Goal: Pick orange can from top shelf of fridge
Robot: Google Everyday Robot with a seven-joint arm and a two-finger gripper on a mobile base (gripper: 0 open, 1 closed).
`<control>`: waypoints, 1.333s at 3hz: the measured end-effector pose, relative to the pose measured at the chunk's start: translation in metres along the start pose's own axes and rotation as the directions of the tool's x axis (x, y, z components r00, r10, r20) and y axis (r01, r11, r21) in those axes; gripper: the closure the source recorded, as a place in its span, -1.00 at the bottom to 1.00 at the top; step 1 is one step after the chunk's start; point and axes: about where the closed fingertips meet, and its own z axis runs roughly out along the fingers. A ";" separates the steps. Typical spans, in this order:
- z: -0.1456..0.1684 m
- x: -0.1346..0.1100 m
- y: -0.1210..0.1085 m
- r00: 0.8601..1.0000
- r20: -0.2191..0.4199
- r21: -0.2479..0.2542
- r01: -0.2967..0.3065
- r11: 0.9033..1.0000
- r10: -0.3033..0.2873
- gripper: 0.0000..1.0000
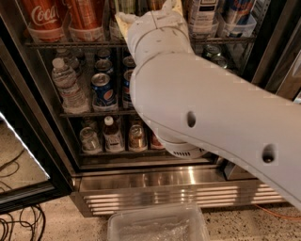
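Camera view: white arm (211, 108) crosses the open fridge (164, 188), with its gripper (170, 5) up at the top shelf (51, 43), just beside the orange can (156, 4), which shows only as a sliver at the upper edge. The gripper is partly open; whether it is holding anything cannot be told. Same shelf, left: Coca-Cola can (40, 16), red-orange can (87, 16); lower rack: water bottle (66, 84), Pepsi can (102, 89).

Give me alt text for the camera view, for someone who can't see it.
A large white robot arm reaches into an open drinks fridge, its gripper up at the top shelf among tall cans, mostly hidden behind the arm. Lower racks hold Pepsi cans and a water bottle.
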 end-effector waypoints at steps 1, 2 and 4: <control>0.000 0.007 -0.007 1.000 -0.012 0.027 -0.010 1.000 0.010 -0.34; 0.005 0.016 -0.014 1.000 -0.028 0.045 -0.010 0.999 0.012 -0.34; 0.029 0.029 -0.007 0.999 -0.038 0.004 -0.008 1.000 0.008 -0.34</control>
